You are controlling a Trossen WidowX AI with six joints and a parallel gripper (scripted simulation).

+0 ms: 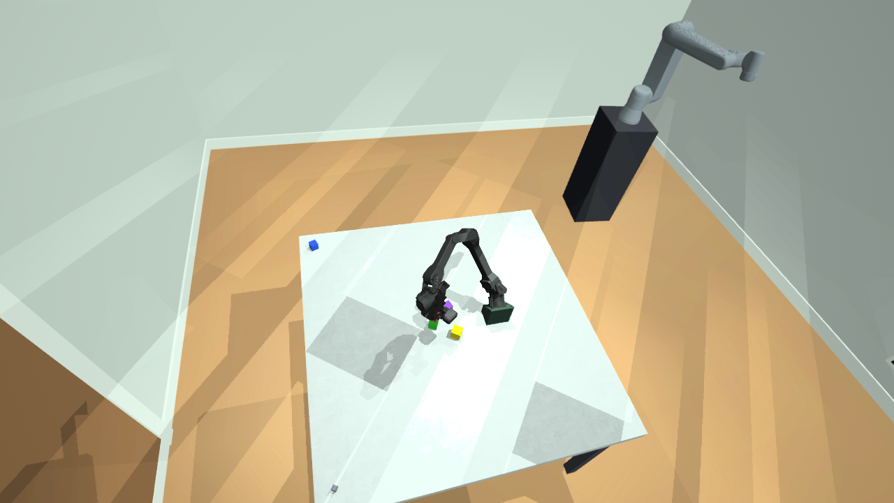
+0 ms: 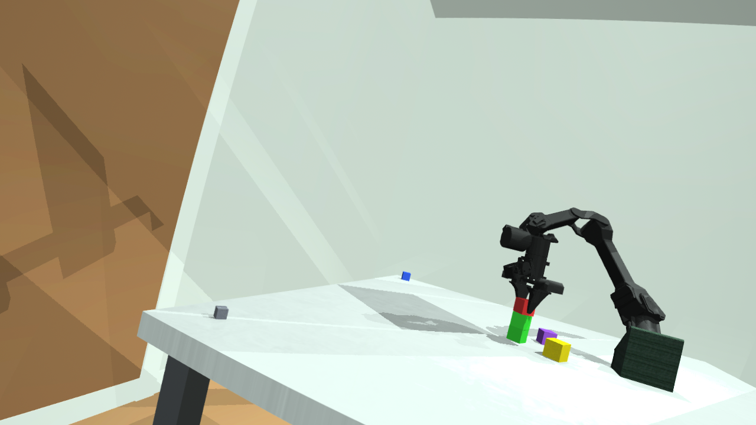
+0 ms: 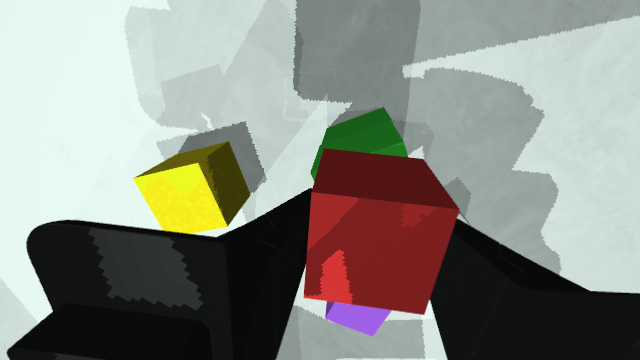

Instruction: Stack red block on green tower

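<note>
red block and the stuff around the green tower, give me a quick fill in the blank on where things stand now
1. The gripper is shut on the ____ block.
2. In the exterior view that block sits directly above the ____ tower.
3. Beside the purple block, nearer the table's front edge, lies a ____ block.
4. The small grey cube rests near one table corner, and a small ____ cube rests near the far corner.

Missing words: red; green; yellow; blue
</note>
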